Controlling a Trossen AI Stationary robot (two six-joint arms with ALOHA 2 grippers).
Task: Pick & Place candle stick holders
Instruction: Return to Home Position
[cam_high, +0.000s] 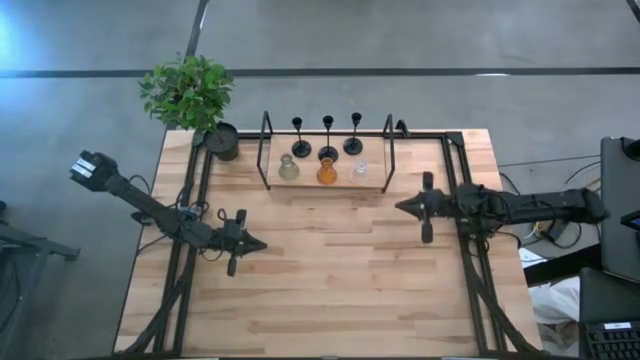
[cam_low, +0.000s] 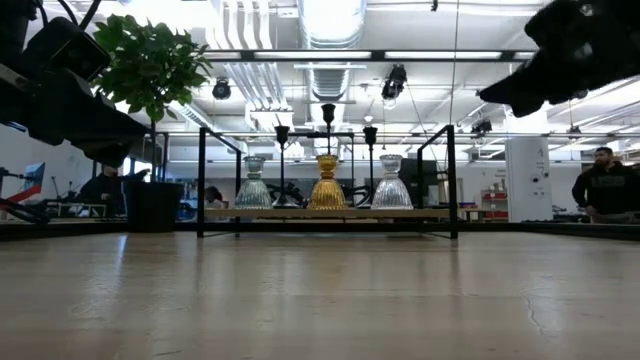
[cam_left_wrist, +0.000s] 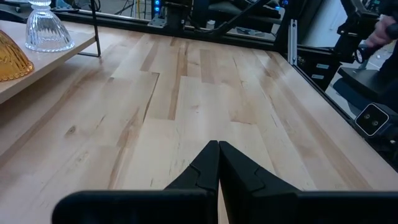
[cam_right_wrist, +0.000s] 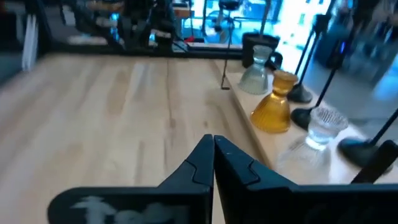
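On the wooden shelf (cam_high: 375, 187) at the table's (cam_high: 330, 285) far edge, the grey-green glass holder (cam_high: 288, 168), amber glass holder (cam_high: 327, 172) and clear glass holder (cam_high: 359, 171) stand in a row. The three black candle stick holders (cam_high: 328, 150) stand behind them. All are ahead of and well apart from the left gripper (cam_high: 262, 243) and right gripper (cam_high: 399, 207), each with its fingers pressed together above bare wood. In the low view the ribbed, bell-shaped glass hides the black bases.

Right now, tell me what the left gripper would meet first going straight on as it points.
Nothing close: the left gripper faces bare table, with the shelf off to one side. Farther on, possibly the right arm; depth is unclear.
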